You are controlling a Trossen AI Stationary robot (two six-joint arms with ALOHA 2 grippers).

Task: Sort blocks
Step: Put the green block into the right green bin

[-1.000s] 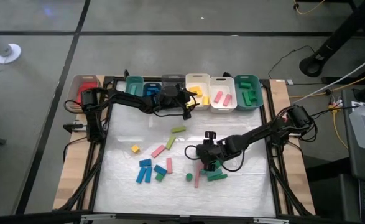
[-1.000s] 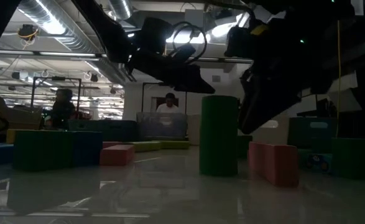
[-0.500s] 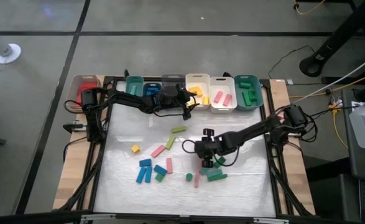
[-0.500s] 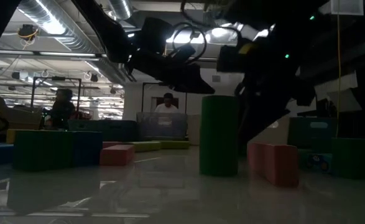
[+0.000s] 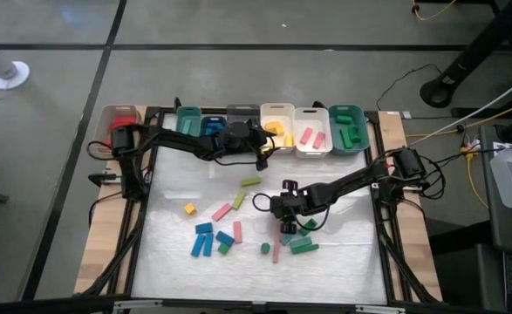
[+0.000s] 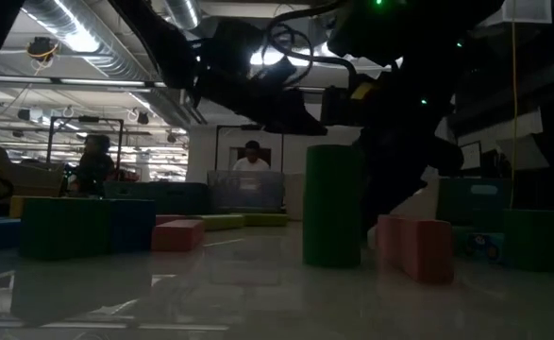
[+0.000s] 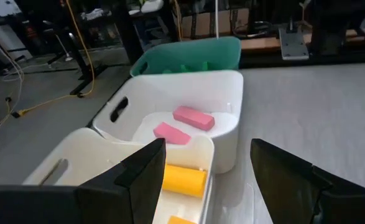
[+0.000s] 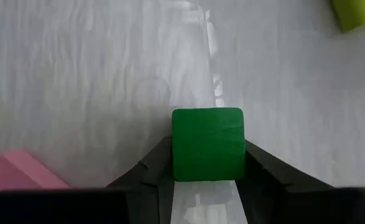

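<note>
Loose blocks lie on the white mat: a lime bar [image 5: 250, 182], a yellow cube [image 5: 189, 208], pink bars [image 5: 222, 211], blue ones [image 5: 203, 237] and a teal-green bar [image 5: 303, 247]. A dark green cylinder [image 6: 332, 203] stands on its end beside a pink block [image 6: 416, 246]. My right gripper [image 5: 286, 225] points steeply down at mid-table, shut on a dark green block [image 8: 207, 144]. My left gripper [image 7: 207, 186] hangs open over the row of bins at the far edge, above the bin holding yellow blocks [image 7: 183, 180], and it holds nothing. My right gripper pinches the dark green block by two opposite sides [image 8: 177, 155] between its two fingers [image 8: 260, 168]. The fingers come from above, slanting down. The block's square face shows between them. Whether it rests on the mat or is raised, I cannot tell.
Bins line the far edge: clear with red [image 5: 120, 122], teal [image 5: 188, 118], blue, grey [image 5: 242, 112], white with yellow [image 5: 277, 122], white with pink [image 5: 311, 133], green [image 5: 347, 129]. A pink bar [image 8: 20, 171] lies close to my right gripper. People show in the room beyond the table.
My right gripper has moved a little toward the table's left edge and sunk lower over the cluster of blocks at mid-table.
</note>
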